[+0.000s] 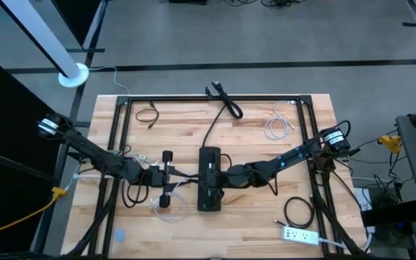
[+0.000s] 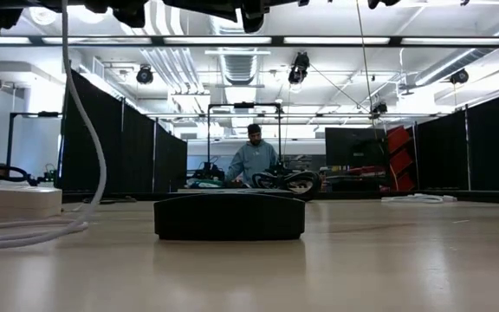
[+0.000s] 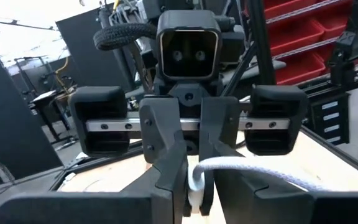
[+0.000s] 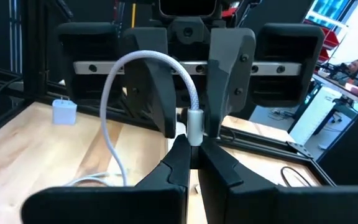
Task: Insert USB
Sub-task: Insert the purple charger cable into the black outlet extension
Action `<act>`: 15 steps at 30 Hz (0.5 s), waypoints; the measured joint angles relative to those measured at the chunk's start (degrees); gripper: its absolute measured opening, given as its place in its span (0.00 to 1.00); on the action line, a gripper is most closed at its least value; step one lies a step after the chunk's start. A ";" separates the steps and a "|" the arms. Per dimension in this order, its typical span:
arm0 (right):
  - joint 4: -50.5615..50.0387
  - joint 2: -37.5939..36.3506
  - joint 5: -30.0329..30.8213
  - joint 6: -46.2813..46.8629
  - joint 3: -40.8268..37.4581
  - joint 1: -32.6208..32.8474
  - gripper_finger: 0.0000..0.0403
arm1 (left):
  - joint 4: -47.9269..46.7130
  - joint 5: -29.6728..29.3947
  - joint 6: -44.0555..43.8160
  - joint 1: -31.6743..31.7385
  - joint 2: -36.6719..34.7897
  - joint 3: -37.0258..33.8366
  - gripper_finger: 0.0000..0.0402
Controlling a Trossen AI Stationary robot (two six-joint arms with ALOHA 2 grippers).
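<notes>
I am seeing both tools meeting near the middle of the light wooden table [image 1: 266,209]: the right tool [image 4: 191,146] and left tool [image 3: 191,186] are both clamping the white braided USB cable's plug [image 4: 194,124], beside a long black box [image 1: 209,179].

Beyond the far edge of the wooden counter [image 1: 251,209], black curtain partitions [image 2: 119,143] line a bright hall under ceiling strip lights [image 2: 232,41]. A person [image 2: 253,159] stands at a distant bench. Grey floor [image 1: 266,43] surrounds the counter; red storage bins [image 3: 309,37] fill shelving.
</notes>
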 joint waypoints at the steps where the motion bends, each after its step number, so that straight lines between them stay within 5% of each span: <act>1: -0.02 0.00 0.01 -0.01 0.00 0.06 0.01 | -0.24 -0.07 0.00 0.00 -0.07 0.03 0.16; 15: 0.49 -0.25 0.09 -1.36 0.00 0.50 0.01 | -5.18 -0.26 -0.04 -0.02 -3.85 0.03 0.15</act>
